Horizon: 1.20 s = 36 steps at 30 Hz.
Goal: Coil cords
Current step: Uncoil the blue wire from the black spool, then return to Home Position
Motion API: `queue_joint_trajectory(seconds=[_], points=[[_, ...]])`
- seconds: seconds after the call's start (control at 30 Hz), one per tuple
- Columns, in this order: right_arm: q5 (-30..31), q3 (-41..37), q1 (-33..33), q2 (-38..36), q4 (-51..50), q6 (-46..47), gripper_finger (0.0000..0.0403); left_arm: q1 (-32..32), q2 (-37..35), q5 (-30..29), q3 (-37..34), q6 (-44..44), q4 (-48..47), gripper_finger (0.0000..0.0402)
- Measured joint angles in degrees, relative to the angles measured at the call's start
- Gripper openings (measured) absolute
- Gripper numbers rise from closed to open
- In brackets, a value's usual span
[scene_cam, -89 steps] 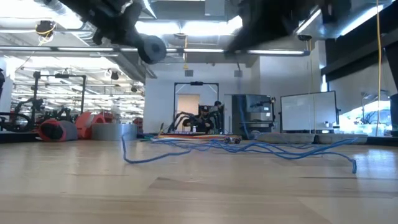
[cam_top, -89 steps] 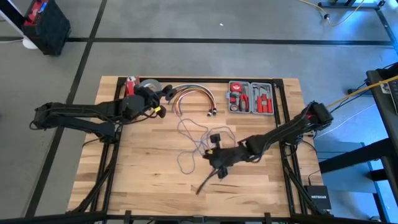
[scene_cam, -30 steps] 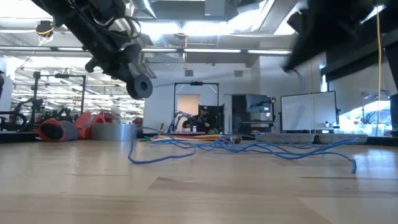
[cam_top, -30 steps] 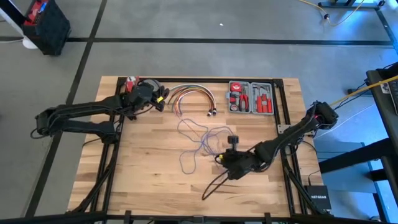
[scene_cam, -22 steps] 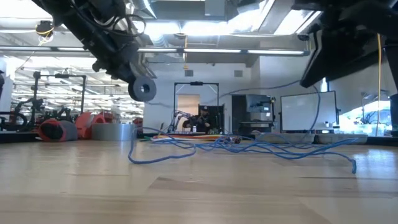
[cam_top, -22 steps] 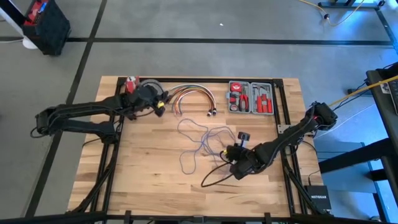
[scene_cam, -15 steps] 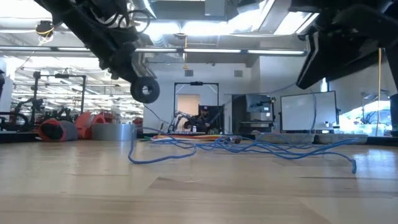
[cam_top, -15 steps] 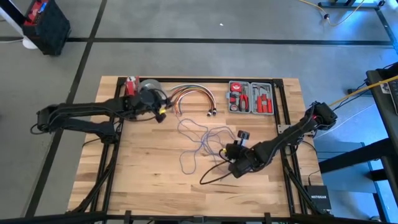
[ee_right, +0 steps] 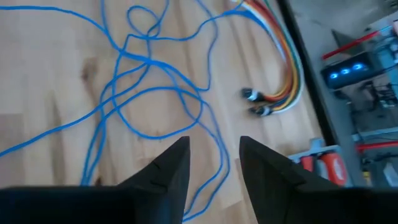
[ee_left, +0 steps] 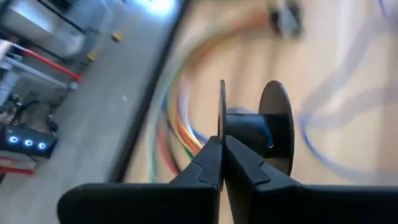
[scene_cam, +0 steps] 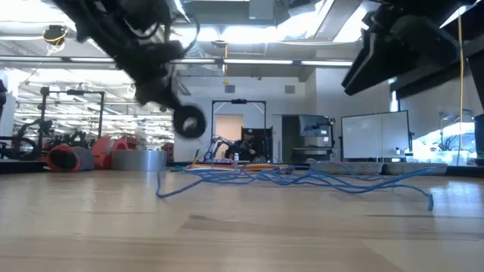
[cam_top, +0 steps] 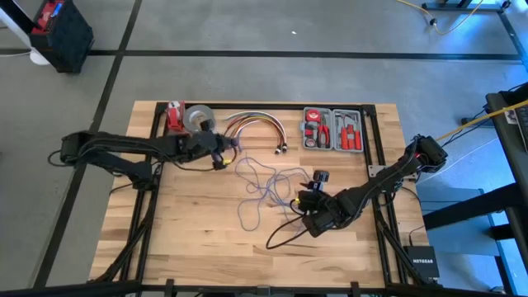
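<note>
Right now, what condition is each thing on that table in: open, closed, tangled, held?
Blue cord: loose and tangled on the table, not coiled.
Left gripper: shut on a black spool, above the table.
Right gripper: open, empty, above the cord.
Tool case: open, tools inside.
Orange, red and white cable bundle: lying arched.
Roll of tape: lying flat.

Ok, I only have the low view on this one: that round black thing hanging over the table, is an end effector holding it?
Observer: Yes. The left wrist view shows the left end effector shut on one flange of a black spool.
Operator: And the right one?
Observer: The right end effector is open and empty, above the blue cord.
Operator: Is the cord coiled?
Observer: No. From above it lies in a loose tangle between the two arms.
</note>
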Motion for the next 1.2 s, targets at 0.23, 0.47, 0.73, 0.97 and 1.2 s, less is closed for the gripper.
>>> queue_joint_trajectory(seconds=[0.23, 0.47, 0.73, 0.97, 1.2], points=[[1.4, 0.0, 0.0, 0.0, 0.2, 0.2, 0.0143, -12.1, 8.1, -15.5, 0.0, -8.3, -12.3, 0.0001], [-4.8, 0.0, 0.0, 0.0, 0.6, 1.5, 0.0143, -24.7, 15.7, -26.1, 0.0, -19.1, -15.9, 0.0001], [-11.1, 0.0, 0.0, 0.0, 1.1, 3.7, 0.0143, -27.9, 17.9, -24.6, 0.1, -27.9, -18.9, 0.0014], [-14.0, 0.0, 0.0, 0.0, 1.5, 3.7, 0.0143, -29.2, 17.7, -19.2, 4.8, -31.8, -26.4, 0.0098], [-14.4, 0.0, 0.0, 0.0, 1.5, 2.6, 0.0143, -32.3, 17.7, -16.6, 13.9, -36.5, -39.5, 0.0134]])
